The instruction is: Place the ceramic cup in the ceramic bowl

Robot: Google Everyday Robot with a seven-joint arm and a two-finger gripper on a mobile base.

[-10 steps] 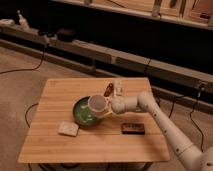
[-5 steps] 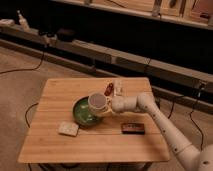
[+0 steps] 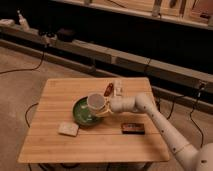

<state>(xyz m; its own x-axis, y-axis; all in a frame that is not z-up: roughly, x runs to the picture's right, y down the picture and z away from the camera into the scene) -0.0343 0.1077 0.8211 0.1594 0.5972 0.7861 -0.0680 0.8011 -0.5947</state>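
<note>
The ceramic cup [image 3: 96,102] sits tipped, its wide pale mouth facing up and toward the camera's left, its axis leaning away from the arm. It hangs over the right-hand rim of the ceramic bowl [image 3: 81,115], just above it; whether it touches the glaze is hard to say. The dark-green bowl shows pale streaks inside and otherwise holds nothing that can be made out.

The gripper [image 3: 106,105] is at the cup's right side, opening to let go of the cup. The white arm [image 3: 150,112] reaches in from the lower right corner, forearm rising across the wooden table [image 3: 55,145], bent at the elbow and running level leftward to the wrist.

A pale rectangular sponge [image 3: 68,129] lies in front of the bowl, apart from it. A small dark box [image 3: 133,129] rests under the forearm, and two small packets [image 3: 113,89] lie behind the cup.
</note>
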